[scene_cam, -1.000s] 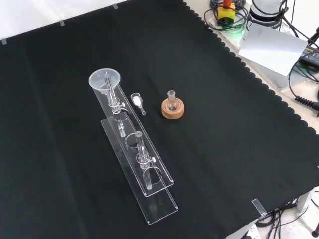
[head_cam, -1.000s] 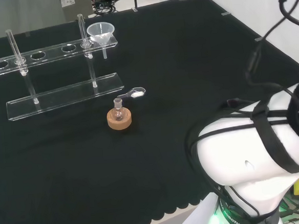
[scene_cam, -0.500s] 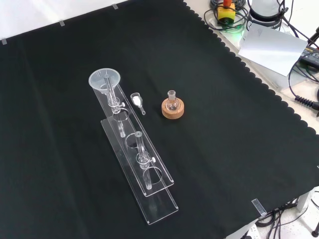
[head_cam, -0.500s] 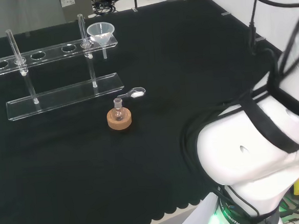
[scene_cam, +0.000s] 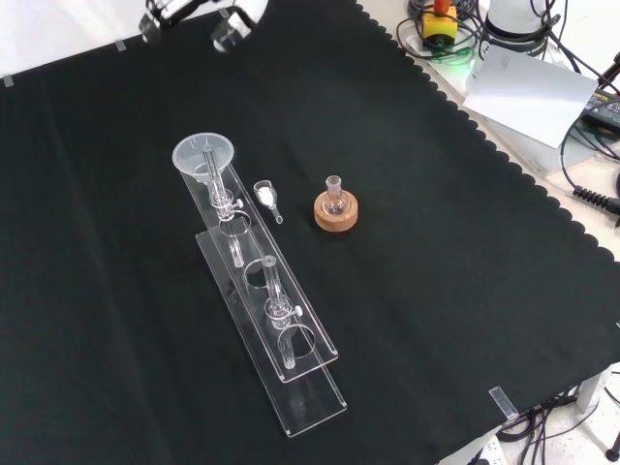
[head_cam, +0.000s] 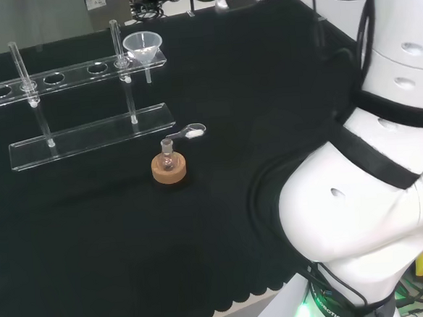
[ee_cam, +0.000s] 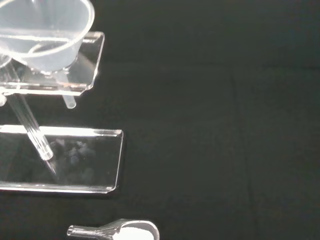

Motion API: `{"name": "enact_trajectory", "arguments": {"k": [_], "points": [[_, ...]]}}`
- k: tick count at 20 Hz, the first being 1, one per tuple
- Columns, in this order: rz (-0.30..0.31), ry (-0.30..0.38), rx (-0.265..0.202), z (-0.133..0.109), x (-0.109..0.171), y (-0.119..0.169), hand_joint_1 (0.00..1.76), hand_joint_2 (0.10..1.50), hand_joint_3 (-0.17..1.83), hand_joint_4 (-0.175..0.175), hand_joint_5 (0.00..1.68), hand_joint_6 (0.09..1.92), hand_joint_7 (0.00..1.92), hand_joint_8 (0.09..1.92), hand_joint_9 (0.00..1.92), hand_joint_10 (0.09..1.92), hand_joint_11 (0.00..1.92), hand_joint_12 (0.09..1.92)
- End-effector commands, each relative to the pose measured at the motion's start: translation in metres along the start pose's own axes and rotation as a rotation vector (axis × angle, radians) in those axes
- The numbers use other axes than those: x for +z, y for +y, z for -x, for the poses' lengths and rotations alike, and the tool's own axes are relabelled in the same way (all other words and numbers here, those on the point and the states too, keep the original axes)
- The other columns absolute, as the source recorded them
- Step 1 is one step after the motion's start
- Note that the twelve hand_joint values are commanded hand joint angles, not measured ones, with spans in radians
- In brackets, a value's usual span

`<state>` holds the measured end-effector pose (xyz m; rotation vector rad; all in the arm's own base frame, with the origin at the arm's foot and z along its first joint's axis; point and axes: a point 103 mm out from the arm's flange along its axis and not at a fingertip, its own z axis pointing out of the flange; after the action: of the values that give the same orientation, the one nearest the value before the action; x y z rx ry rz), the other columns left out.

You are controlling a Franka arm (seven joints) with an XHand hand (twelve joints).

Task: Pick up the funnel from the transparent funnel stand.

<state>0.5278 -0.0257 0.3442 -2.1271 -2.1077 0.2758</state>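
A clear funnel (head_cam: 143,46) (scene_cam: 203,155) (ee_cam: 45,35) sits in the end hole of the transparent funnel stand (head_cam: 86,134) (scene_cam: 312,389) (ee_cam: 95,160), its stem hanging down through the top plate. The hand (scene_cam: 232,21) enters at the top edge of the front view, well above the funnel and apart from it. Too little of it shows to tell how it is set. Up close in the wrist view, the funnel and the stand's end appear with nothing touching them.
A small flask on a cork ring (head_cam: 168,167) (scene_cam: 336,210) stands beside the stand. Between them lies a small clear scoop (head_cam: 191,132) (scene_cam: 264,197) (ee_cam: 125,231) with white powder. Two upright glass tubes (head_cam: 20,67) (scene_cam: 274,291) sit in the stand. The arm's white links (head_cam: 366,191) loom at the head view's right.
The arm has swung and come lower in the head view, and the hand has come into the top of the front view. The funnel, stand, flask and scoop have not moved.
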Motion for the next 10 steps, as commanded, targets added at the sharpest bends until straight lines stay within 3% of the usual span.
{"name": "enact_trajectory", "arguments": {"k": [1,6,10], "points": [[-0.027,-0.034,-0.06,-0.035,0.015,0.019,0.0,1.13,0.35,-0.002,0.15,0.09,0.04,0.5,0.18,0.68,0.0,1.44],[-0.063,-0.051,-0.056,-0.045,0.023,0.025,0.04,1.12,0.32,-0.005,0.15,0.09,0.04,0.53,0.18,0.69,0.01,1.44],[-0.087,-0.074,-0.044,-0.051,0.029,0.031,0.26,1.05,0.28,-0.007,0.15,0.09,0.03,0.54,0.18,0.7,0.01,1.45]]}}
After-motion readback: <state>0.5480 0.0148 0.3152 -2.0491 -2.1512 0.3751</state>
